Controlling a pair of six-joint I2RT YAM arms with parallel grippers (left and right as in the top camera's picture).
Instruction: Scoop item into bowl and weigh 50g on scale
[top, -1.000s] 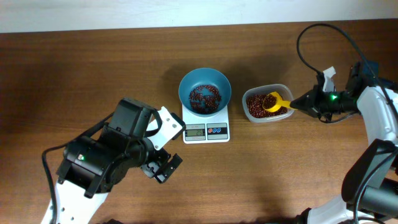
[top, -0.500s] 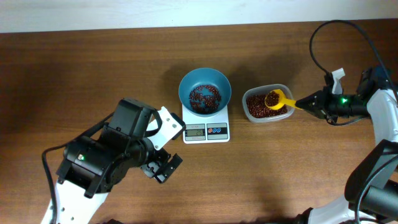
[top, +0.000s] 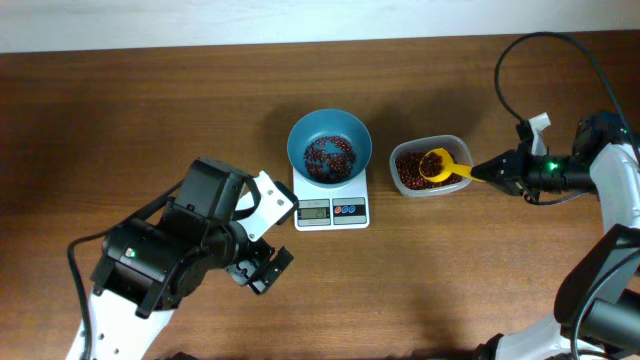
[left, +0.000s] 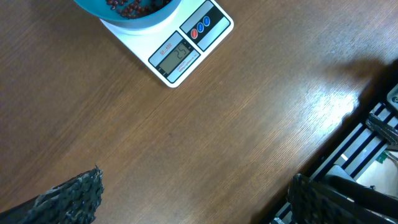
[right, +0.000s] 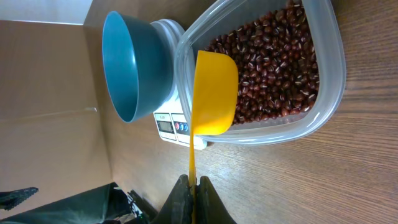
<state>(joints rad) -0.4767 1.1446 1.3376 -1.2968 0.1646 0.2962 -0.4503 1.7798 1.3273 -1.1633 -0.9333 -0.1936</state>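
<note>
Right claw (top: 494, 168), clenched on the scoop (top: 435, 164), just backed off a hair over the tub's (top: 455, 143) beans (top: 408, 170), so I'd guess another load's headed for the bowl (top: 308, 137); left claw (top: 262, 268) hangs released.

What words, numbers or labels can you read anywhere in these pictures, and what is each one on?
Grey display of the white scale: two dark digits, perhaps "25"; too blurred to be sure.
Tiny print above that display: too small to read.
Red and blue buttons: no readable marks.
Teal bowl, clear container, yellow scoop: no text.
</note>
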